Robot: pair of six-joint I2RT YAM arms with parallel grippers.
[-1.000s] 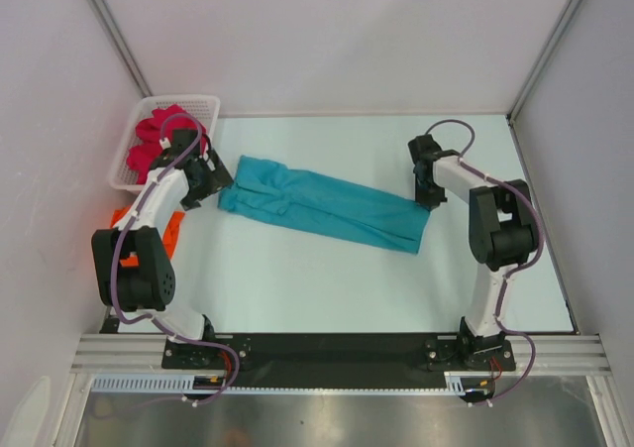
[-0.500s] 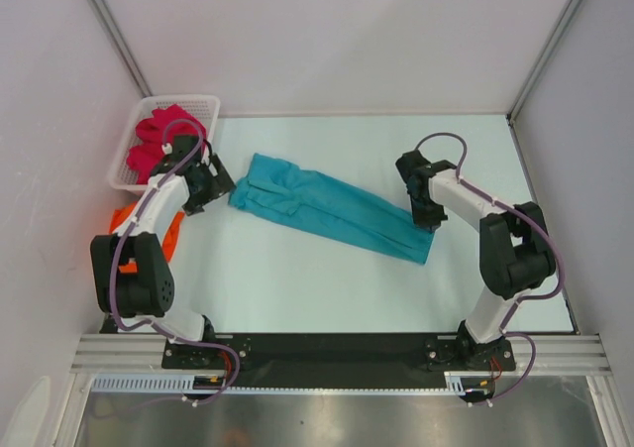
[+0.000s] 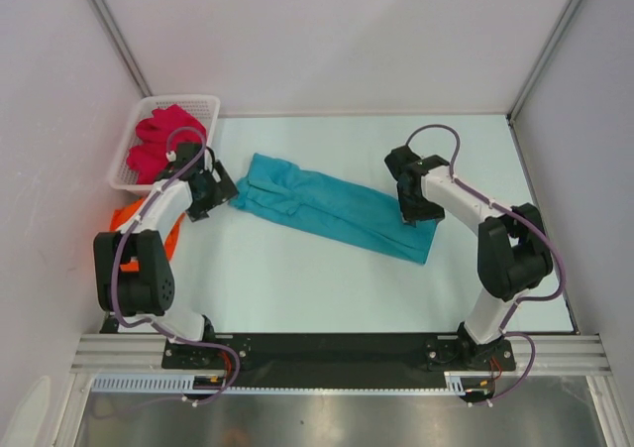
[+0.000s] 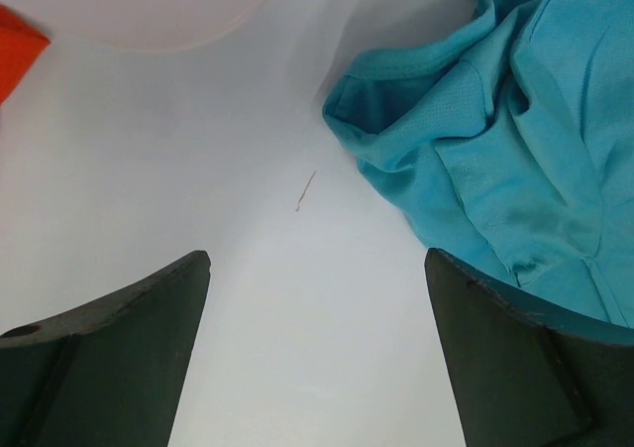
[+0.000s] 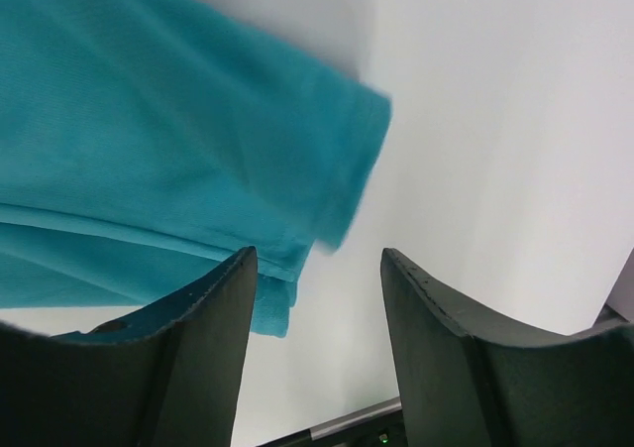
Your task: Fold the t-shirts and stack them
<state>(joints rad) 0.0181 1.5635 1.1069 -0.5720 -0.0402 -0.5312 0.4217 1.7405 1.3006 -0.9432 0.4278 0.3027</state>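
Note:
The teal-blue t-shirt (image 3: 332,209) lies folded into a long strip, slanting across the table from upper left to lower right. My left gripper (image 3: 213,194) stands open just off its left end; in the left wrist view the bunched teal cloth (image 4: 515,120) is beside the right finger, and the gripper (image 4: 317,259) holds nothing. My right gripper (image 3: 411,204) hovers open over the strip's right end, whose teal corner (image 5: 149,150) shows blurred below the gripper (image 5: 319,259). The crimson-pink t-shirt (image 3: 163,140) is heaped in the basket. The orange t-shirt (image 3: 134,219) lies at the left, partly under my left arm.
The white lattice basket (image 3: 188,99) stands at the back left corner. Grey walls with metal posts enclose the table on three sides. An orange corner (image 4: 15,51) shows at the left edge of the left wrist view.
My right gripper has swung left over the shirt's right end and opened, letting the teal cloth go. The strip has shifted slightly. The left gripper has drawn a little closer to the left end.

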